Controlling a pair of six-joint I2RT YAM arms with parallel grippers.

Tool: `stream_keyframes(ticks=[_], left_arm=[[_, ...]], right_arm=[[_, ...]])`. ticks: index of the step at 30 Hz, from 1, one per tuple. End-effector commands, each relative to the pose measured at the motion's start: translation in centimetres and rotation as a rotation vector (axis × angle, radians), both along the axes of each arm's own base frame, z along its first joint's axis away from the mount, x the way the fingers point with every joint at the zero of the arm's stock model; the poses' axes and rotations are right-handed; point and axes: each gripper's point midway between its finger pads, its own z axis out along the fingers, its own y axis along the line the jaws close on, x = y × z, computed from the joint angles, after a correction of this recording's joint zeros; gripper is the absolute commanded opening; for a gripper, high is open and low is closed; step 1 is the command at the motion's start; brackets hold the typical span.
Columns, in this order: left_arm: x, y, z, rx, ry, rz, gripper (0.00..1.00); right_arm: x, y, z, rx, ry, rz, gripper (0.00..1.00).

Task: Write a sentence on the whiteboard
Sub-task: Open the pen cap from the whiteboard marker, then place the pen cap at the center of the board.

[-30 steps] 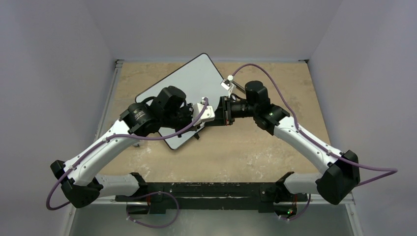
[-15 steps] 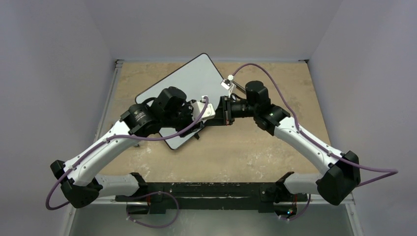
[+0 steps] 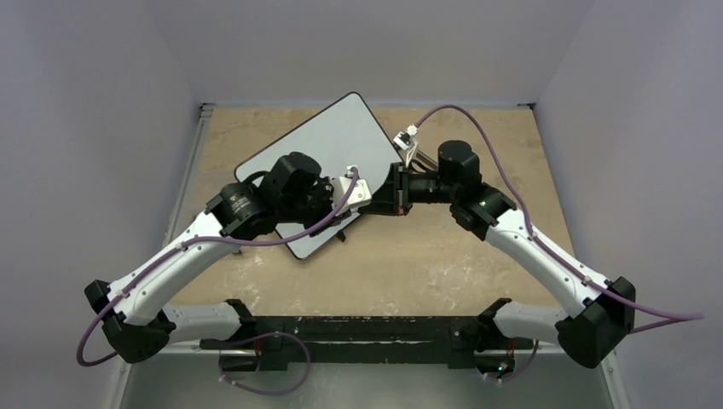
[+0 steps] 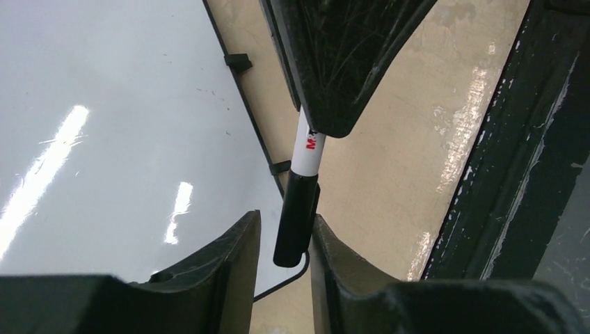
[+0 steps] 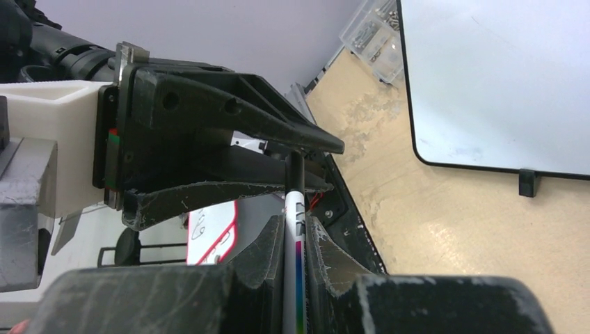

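From my console, the whiteboard (image 3: 337, 136) lies flat on the table (image 3: 477, 247), turned at a slant. What I can see of its face carries no lettering, so I judge the sentence not yet begun.

Both arms meet just off the whiteboard's edge on the right arm's side. The right gripper (image 5: 295, 233) is pinching the white barrel of a marker pen (image 4: 307, 147). The left gripper (image 4: 285, 233) has its fingers a little apart, one on each side of the pen's black cap (image 4: 296, 219), with a sliver of gap on the whiteboard side. I don't read that as a clamp yet.

I expect the pen to be light, stiff and smooth, so it may slip or twist in a pinch. The cap wants a firm hold around its middle and a straight pull along the barrel.

The whiteboard looks rigid but light, glossy, and loose on its small feet. Pressing the tip down could make it slide. If I need to steady it, I'd hold the black frame at an edge, never the writing face.
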Motion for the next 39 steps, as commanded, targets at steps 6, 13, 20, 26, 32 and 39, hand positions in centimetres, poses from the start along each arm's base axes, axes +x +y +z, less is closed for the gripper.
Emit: stream_keyframes(ticks=[6, 13, 20, 26, 32, 39], left_arm=[[0.4, -1.7, 1.1, -0.062, 0.004, -0.017, 0.0], [3.6, -0.2, 0.2, 0.01, -0.111, 0.113, 0.0], [5.3, 0.6, -0.1, 0.03, -0.212, 0.17, 0.0], [5.6, 0.8, -0.1, 0.03, -0.248, 0.169, 0.0], [5.9, 0.9, -0.6, 0.043, -0.254, 0.173, 0.0], [6.3, 0.8, -1.3, 0.056, -0.24, 0.192, 0.0]], right_arm=[[-0.8, 0.0, 2.2, 0.075, -0.071, 0.029, 0.0], [0.4, -0.8, 1.0, 0.028, -0.017, -0.083, 0.0], [1.7, -3.4, 0.2, 0.017, 0.03, -0.182, 0.0], [1.8, -5.3, -0.4, -0.002, 0.03, -0.212, 0.0], [1.9, -7.2, -0.4, -0.005, 0.025, -0.242, 0.0], [2.6, -9.4, -0.7, -0.06, -0.004, -0.325, 0.0]])
